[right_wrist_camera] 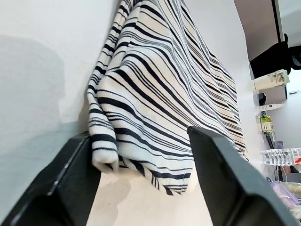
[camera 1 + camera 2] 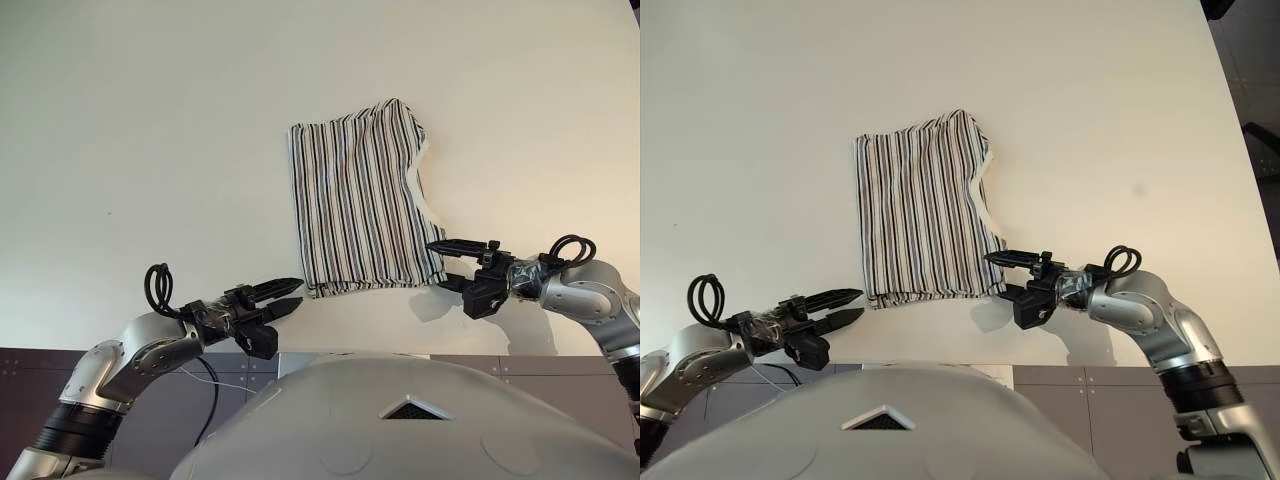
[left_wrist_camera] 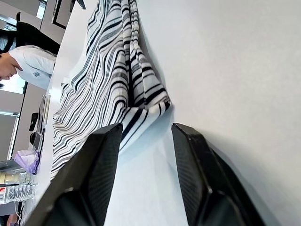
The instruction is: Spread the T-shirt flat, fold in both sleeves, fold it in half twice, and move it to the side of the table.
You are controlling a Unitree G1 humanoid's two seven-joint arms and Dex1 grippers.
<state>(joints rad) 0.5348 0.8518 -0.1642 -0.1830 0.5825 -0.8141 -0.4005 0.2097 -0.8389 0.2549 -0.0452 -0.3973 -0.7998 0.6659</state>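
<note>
Since the T-shirt [image 2: 358,200] is seen as a narrow striped rectangle with no sleeve sticking out, the spreading, the sleeve folds and probably one halving are judged done. Another halving and the move to the side are judged left. It lies by the near edge of the table [image 2: 150,120], about midway along. The right gripper [image 2: 437,263] is spread astride its near right corner, and the left gripper [image 2: 296,292] is spread just beside the near left corner. Nothing is grasped.

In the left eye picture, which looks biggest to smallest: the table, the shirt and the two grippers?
1. Table
2. Shirt
3. Left gripper and right gripper: they look about the same size, so I won't rank them.
</note>
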